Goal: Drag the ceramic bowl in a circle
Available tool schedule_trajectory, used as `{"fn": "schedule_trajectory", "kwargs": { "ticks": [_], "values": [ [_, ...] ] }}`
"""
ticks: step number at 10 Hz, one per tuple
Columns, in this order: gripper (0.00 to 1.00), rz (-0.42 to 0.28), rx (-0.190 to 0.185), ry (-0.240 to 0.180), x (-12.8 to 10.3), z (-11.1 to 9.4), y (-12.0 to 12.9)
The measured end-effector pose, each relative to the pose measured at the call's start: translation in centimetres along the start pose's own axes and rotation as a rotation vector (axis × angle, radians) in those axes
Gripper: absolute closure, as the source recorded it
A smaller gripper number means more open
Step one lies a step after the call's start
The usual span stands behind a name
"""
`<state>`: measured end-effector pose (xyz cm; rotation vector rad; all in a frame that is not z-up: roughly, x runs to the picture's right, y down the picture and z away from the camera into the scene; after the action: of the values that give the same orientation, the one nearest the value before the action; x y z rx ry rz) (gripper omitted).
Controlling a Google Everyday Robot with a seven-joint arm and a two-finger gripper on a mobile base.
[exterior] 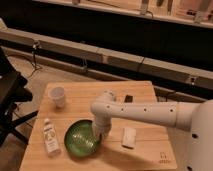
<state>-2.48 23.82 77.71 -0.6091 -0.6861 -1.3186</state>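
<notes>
The ceramic bowl (82, 138) is a round green glossy dish with a dark rim, sitting near the front edge of the wooden table (150, 92). My white arm reaches in from the right and bends down over the bowl. The gripper (98, 134) is at the bowl's right rim, pointing down into it. The arm's wrist hides the fingertips.
A small white cup (58, 96) stands at the table's back left. A clear bottle (50, 137) stands left of the bowl. A white flat object (129, 137) lies to the right of the bowl, a dark object (128, 99) behind the arm. A black chair (10, 100) is at the left.
</notes>
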Motion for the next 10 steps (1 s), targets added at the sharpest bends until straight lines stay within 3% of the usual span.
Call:
{"fn": "schedule_trajectory", "kwargs": {
  "ticks": [4, 7, 10],
  "values": [
    [0.92, 0.066, 0.021, 0.06, 5.1, -2.9, 1.0],
    [0.92, 0.15, 0.018, 0.069, 5.9, -3.5, 4.7],
    [0.92, 0.25, 0.017, 0.074, 4.7, -3.7, 9.6]
  ]
}}
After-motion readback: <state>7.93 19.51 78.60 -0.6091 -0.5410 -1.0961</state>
